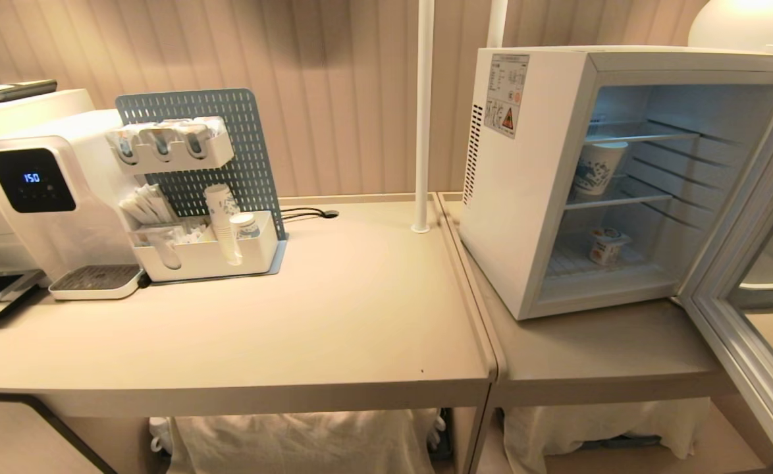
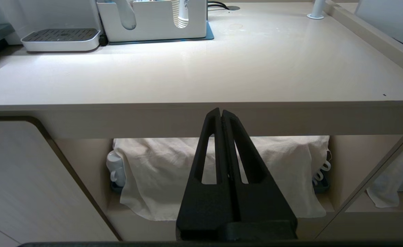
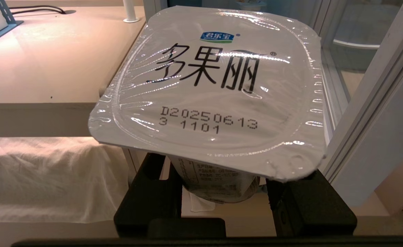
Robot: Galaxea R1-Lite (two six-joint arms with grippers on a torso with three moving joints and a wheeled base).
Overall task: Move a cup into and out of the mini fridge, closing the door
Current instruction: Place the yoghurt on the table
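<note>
The right gripper (image 3: 222,192) holds a sealed yogurt cup (image 3: 208,92) upright, foil lid up, near the fridge's open door (image 3: 369,103).

Office pantry, water dispenser (image 1: 37,197), paper cups (image 1: 223,220), mini fridge (image 1: 597,178)

One white boxy mini fridge (image 1: 531,197) at right with one open glass-windowed door (image 1: 748,309), holding one patterned paper cup (image 1: 597,168) and one small yogurt cup (image 1: 607,245). One more foil-lidded yogurt cup (image 3: 215,92) near the door. Far left: one white water dispenser (image 1: 51,191), one blue pegboard organiser (image 1: 228,151), one stack of paper cups (image 1: 223,220); two white cloths (image 1: 294,441) beneath.
</note>
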